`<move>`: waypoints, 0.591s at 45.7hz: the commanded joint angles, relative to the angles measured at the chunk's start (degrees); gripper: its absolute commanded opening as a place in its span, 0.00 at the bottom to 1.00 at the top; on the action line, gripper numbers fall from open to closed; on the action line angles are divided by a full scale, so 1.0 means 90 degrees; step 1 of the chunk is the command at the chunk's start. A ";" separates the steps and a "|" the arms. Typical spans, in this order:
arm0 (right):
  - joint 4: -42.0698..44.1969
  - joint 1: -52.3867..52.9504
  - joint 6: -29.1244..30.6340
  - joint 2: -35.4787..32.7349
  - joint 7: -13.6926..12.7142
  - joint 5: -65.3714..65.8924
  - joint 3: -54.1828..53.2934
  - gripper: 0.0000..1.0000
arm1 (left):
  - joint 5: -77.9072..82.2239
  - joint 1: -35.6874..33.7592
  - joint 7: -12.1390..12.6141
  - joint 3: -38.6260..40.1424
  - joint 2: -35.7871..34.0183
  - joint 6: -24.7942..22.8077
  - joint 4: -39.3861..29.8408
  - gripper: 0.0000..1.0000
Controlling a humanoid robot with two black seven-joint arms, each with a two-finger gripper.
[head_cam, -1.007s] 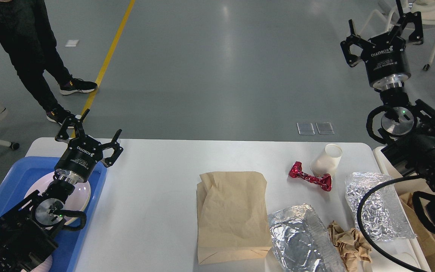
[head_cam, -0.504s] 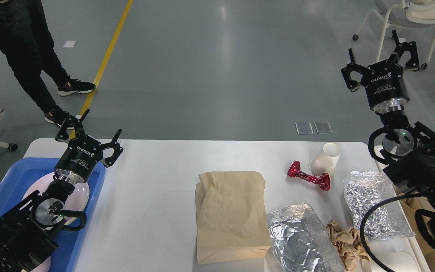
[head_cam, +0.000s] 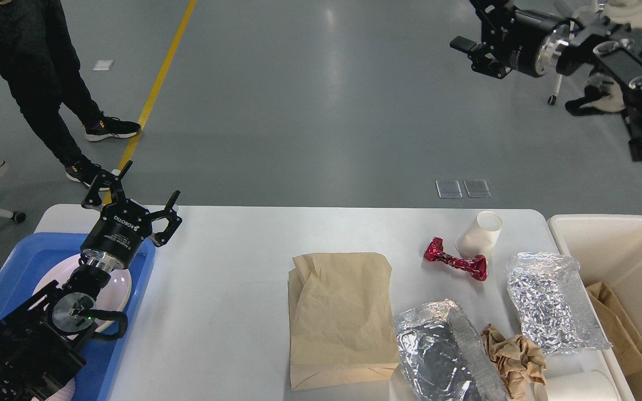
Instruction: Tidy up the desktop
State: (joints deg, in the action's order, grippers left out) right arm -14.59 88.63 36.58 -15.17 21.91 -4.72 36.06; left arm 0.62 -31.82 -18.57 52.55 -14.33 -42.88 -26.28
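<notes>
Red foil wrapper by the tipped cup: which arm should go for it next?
Right, probably. The red foil wrapper lies on the desktop's right side, beside the tipped cup. The right gripper is raised high, but the left gripper hovers far off over the blue tray.

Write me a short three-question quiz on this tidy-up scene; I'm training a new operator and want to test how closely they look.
1. True or false: the paper cup stands upright on the desktop.
2. What touches the cup's lower side? A) red foil wrapper B) brown paper bag C) blue tray
3. Fill in: the left gripper hovers, fingers spread, over the far edge of the ____.

Key
1. False; it lies on its side.
2. A, the red foil wrapper; the brown paper bag lies apart.
3. Blue tray, which holds a white plate.
</notes>
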 commanded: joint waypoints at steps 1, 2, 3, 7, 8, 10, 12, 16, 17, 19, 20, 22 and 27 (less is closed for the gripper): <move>-0.1423 0.1575 -0.0021 0.0006 0.0261 0.1080 0.2339 1.00 | -0.0001 0.0000 -0.0007 0.0001 0.0000 -0.0001 0.0000 1.00; -0.1707 0.1838 -0.0002 0.0006 0.0261 0.1285 0.2544 1.00 | -0.0001 0.0000 -0.0007 0.0001 0.0000 -0.0001 0.0000 1.00; -0.1999 0.2073 -0.0002 0.0016 0.0261 0.1538 0.2721 1.00 | -0.0001 0.0000 -0.0007 0.0001 0.0000 -0.0001 0.0000 1.00; -0.3414 0.3050 -0.0012 -0.0081 0.0329 0.2856 0.3414 1.00 | -0.0001 0.0000 0.0003 0.0001 0.0000 -0.0001 0.0000 1.00; -0.3795 0.3294 -0.0012 -0.0110 0.0349 0.3139 0.3570 1.00 | -0.0001 0.0000 -0.0007 0.0001 0.0000 -0.0001 0.0000 1.00; -0.4567 0.3802 -0.0002 -0.0227 0.0378 0.3579 0.3834 1.00 | -0.0001 0.0000 0.0003 0.0001 0.0000 -0.0001 0.0000 1.00; -0.5328 0.4261 0.0018 -0.0432 0.0368 0.3912 0.4098 1.00 | -0.0001 0.0000 0.0003 0.0001 0.0000 -0.0001 0.0000 1.00; -0.6794 0.5091 0.0251 -0.1008 0.0378 0.4148 0.4567 1.00 | -0.0001 0.0000 -0.0007 0.0001 0.0000 -0.0001 0.0000 1.00; -0.7107 0.5296 0.0339 -0.1135 0.0369 0.4158 0.4626 1.00 | -0.0001 0.0000 0.0003 0.0001 0.0000 -0.0001 0.0000 1.00; -0.7908 0.5931 0.0749 -0.1496 0.0368 0.4167 0.4714 1.00 | -0.0001 0.0000 0.0003 0.0001 0.0000 -0.0001 0.0000 1.00; -0.8143 0.6097 0.0905 -0.1633 0.0368 0.4168 0.4714 1.00 | -0.0001 0.0000 -0.0007 0.0001 0.0000 -0.0001 0.0000 1.00; -0.8534 0.6391 0.1169 -0.1926 0.0368 0.4158 0.4695 1.00 | -0.0001 0.0000 -0.0007 0.0001 0.0000 -0.0001 0.0000 1.00; -0.8936 0.6646 0.1385 -0.2269 0.0329 0.4138 0.4705 1.00 | -0.0001 0.0000 -0.0007 0.0001 0.0000 -0.0001 0.0000 1.00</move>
State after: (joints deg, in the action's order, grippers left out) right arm -90.30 145.36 46.56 -32.15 25.19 32.66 78.17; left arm 0.62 -31.83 -18.61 52.56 -14.32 -42.88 -26.29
